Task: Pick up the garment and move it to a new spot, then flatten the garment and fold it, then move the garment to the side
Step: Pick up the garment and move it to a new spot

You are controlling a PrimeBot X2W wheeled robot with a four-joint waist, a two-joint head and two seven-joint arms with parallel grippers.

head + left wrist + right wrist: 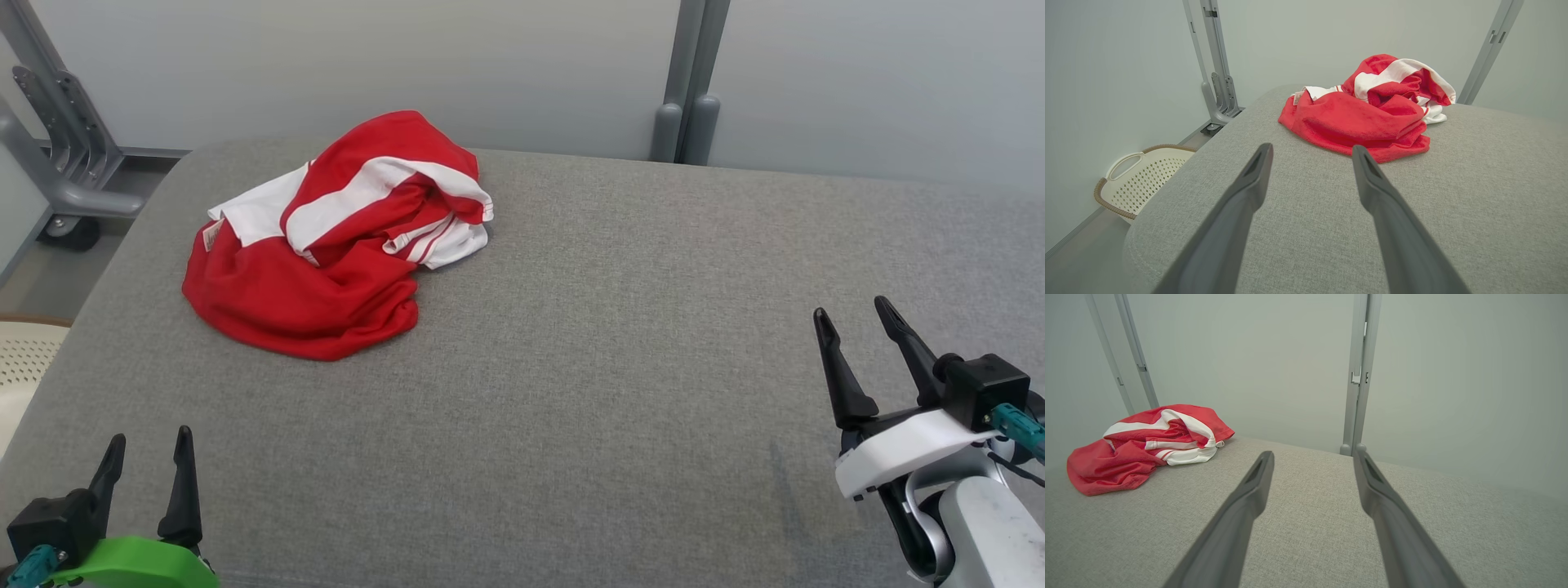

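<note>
Garment (326,245): red and white, bunched in a heap by the grey table's (612,367) far left corner, not yet picked up.
Left gripper (151,437): table's near left edge, fingers spread, empty, likely ready to reach.
Right gripper (851,309): table's near right, likewise spread and empty.

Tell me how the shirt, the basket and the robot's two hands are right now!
Red and white fabric garment: crumpled in a heap on the grey padded table, untouched.
Left gripper: open, empty.
Right gripper: open, empty.
Cream perforated plastic basket: upright on the floor beside the table.
</note>
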